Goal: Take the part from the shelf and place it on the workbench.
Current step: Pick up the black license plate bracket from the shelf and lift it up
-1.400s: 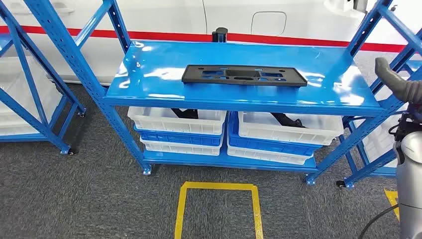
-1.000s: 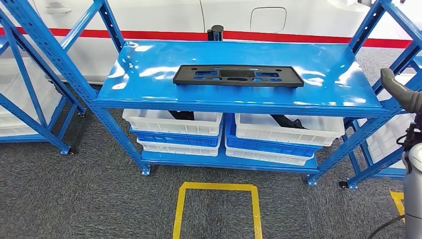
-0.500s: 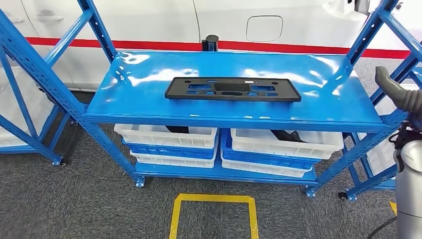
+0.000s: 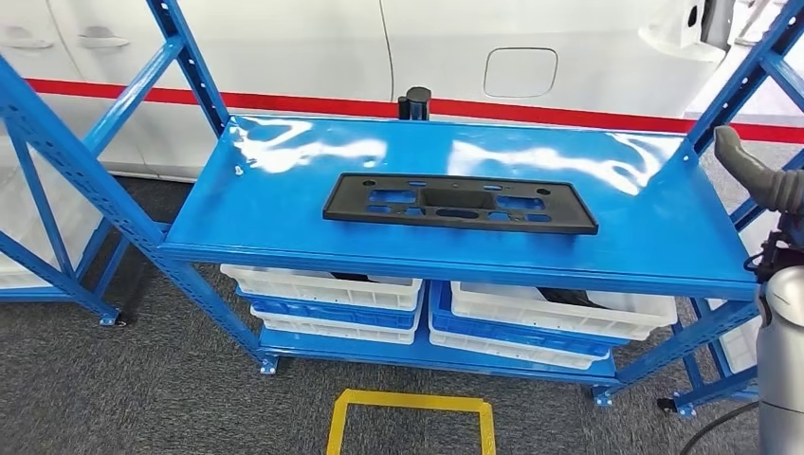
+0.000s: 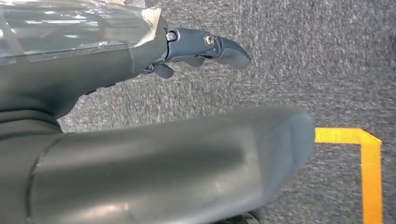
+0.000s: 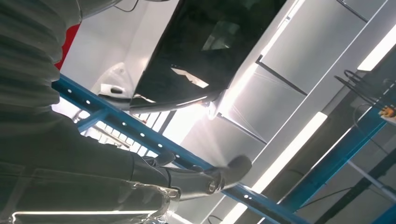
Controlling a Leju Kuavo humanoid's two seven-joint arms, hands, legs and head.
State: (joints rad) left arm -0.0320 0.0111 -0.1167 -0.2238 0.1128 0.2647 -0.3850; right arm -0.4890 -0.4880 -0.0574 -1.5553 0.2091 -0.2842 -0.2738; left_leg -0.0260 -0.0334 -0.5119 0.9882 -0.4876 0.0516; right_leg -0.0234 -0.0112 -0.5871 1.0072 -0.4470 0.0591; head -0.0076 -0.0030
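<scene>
Fingers [image 5: 205, 45] of your left hand [image 5: 154, 154] are stretched out and apart over grey carpet [image 5: 303, 60], with nothing between them and the thick thumb; a corner of the yellow floor marking [image 5: 369, 158] lies on the carpet beyond the thumb tip. Your right hand [image 4: 758, 180] is raised at the right edge of the head view, above its silver forearm [image 4: 782, 360], and in the right wrist view its fingers [image 6: 219, 175] are extended with nothing in them, seen against a blue perforated upright [image 6: 140, 133] and bright ceiling light strips [image 6: 289, 154]. Nearest you on the floor, the yellow taped square [image 4: 410, 417] sits on the carpet just in front of the blue shelf [image 4: 284, 204]. On the lowest level of that shelf, white bins [image 4: 327, 289] are stacked with blue bins [image 4: 517, 334] in two side-by-side stacks, and dark items show inside the top bins, too hidden to identify. Above them, the part [image 4: 460, 202], a flat black rectangular plate with several cutouts, lies flat on the glossy top level of the shelf, roughly central, its long side running parallel to the front edge and set back a little from it. Neither hand touches the part; your right hand is well apart from it, beside the shelf's right end. At the back edge of the shelf a short black cylinder [image 4: 414, 100] stands upright. Behind everything is a white vehicle body [image 4: 284, 47] with a rounded filler flap [image 4: 520, 72], behind a red barrier belt.
</scene>
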